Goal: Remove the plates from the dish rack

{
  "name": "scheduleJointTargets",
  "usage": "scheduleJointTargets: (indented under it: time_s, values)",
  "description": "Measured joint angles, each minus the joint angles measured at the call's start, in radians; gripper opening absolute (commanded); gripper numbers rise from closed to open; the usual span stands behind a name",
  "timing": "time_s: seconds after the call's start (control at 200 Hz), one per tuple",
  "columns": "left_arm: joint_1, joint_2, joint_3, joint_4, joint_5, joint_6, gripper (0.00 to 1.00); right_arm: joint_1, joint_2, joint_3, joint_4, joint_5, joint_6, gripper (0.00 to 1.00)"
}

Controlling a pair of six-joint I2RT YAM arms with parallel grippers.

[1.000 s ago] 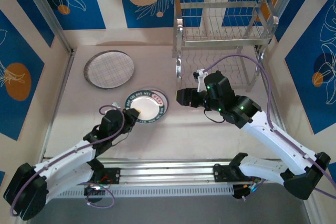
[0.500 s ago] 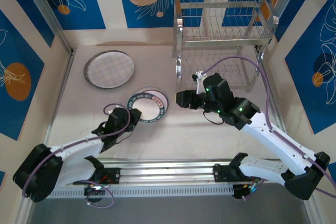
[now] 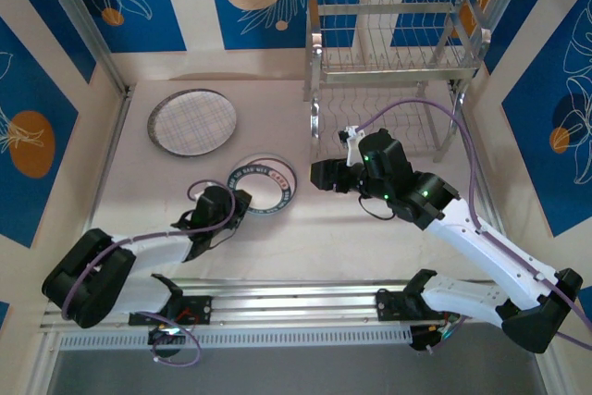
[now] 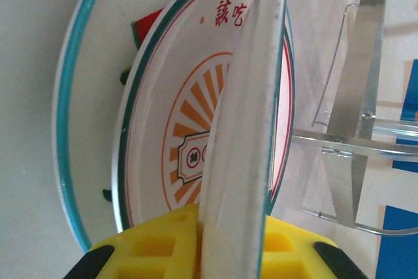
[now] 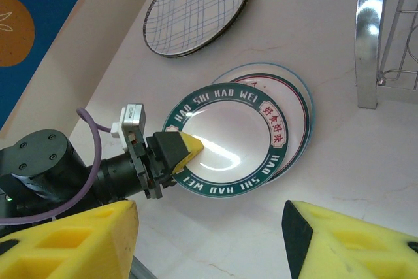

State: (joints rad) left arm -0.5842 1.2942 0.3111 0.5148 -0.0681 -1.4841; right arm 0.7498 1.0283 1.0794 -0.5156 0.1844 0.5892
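A dark-green-rimmed plate with lettering (image 3: 262, 185) (image 5: 225, 138) is held just above two plates stacked on the table. My left gripper (image 3: 240, 201) (image 5: 187, 147) (image 4: 228, 220) is shut on its near rim (image 4: 248, 129). Under it shows a plate with an orange sunburst (image 4: 173, 129), and below that a teal-edged plate (image 4: 72, 96). A grid-lined plate (image 3: 192, 122) (image 5: 199, 8) rests flat at the back left. The steel dish rack (image 3: 393, 43) (image 5: 369, 37) stands at the back right, its wire shelves bare. My right gripper (image 3: 319, 175) (image 5: 209, 240) hovers open beside the stack, holding nothing.
Blue-patterned walls close in the table at the back and both sides. The rack's leg (image 4: 353, 96) stands just beyond the stacked plates. Bare tabletop (image 3: 370, 238) lies in front of the stack and between the arms.
The left arm folded lower and swung its elbow inward, and the lettered plate came down closer to the stack. The right arm barely moved.
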Motion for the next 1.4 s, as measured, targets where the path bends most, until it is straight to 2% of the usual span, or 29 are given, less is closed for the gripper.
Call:
scheduleJointTargets:
  time_s: [0.655, 1.01, 1.255, 1.4]
  values:
    - [0.024, 0.169, 0.07, 0.129, 0.068, 0.0, 0.16, -0.009, 0.0, 0.0, 0.0, -0.001, -0.002, 0.61]
    - [0.028, 0.171, 0.079, 0.102, 0.097, -0.001, 0.33, -0.019, 0.002, 0.0, 0.0, -0.005, -0.002, 0.61]
    - [0.033, 0.159, 0.111, 0.061, 0.117, 0.003, 0.57, -0.024, 0.003, 0.0, 0.0, -0.005, -0.001, 0.61]
    - [0.037, 0.13, 0.142, -0.022, 0.13, 0.002, 0.62, -0.025, 0.003, 0.0, 0.0, -0.005, -0.001, 0.61]
